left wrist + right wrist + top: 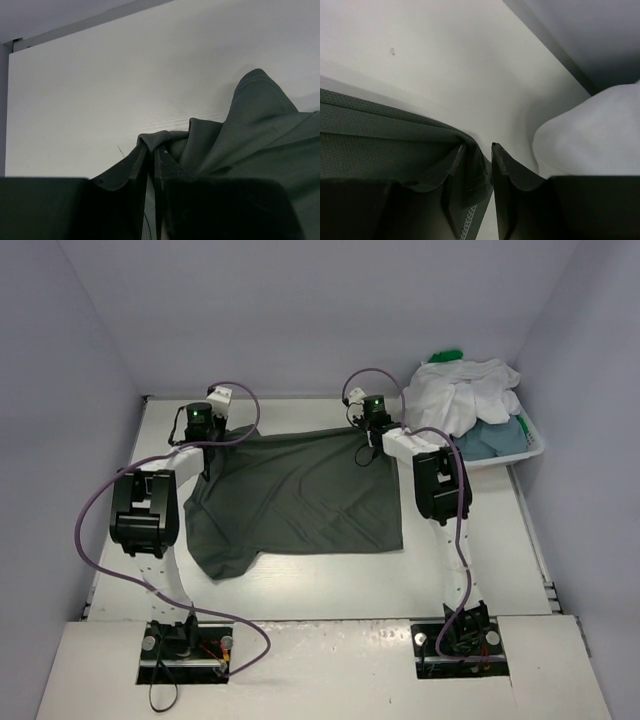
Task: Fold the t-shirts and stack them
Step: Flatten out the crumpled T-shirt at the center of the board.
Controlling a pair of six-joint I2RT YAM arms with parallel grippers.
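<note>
A dark grey t-shirt (300, 495) lies spread out in the middle of the table. At its far left corner my left gripper (210, 435) is low over the table. In the left wrist view this gripper (151, 149) is shut on a bunched fold of the dark grey t-shirt (260, 130). My right gripper (368, 440) is at the far right corner. Its jaws (478, 146) stand parted, with the shirt's hem (395, 140) draped against the left finger and not pinched. A white t-shirt (465, 390), a green one (447, 356) and a blue-grey one (495, 438) are heaped at the back right.
A white plastic basket (530, 450) at the back right holds the heaped shirts, close to my right gripper. The white shirt (600, 135) bulges just right of that gripper. Walls enclose the table on the left, back and right.
</note>
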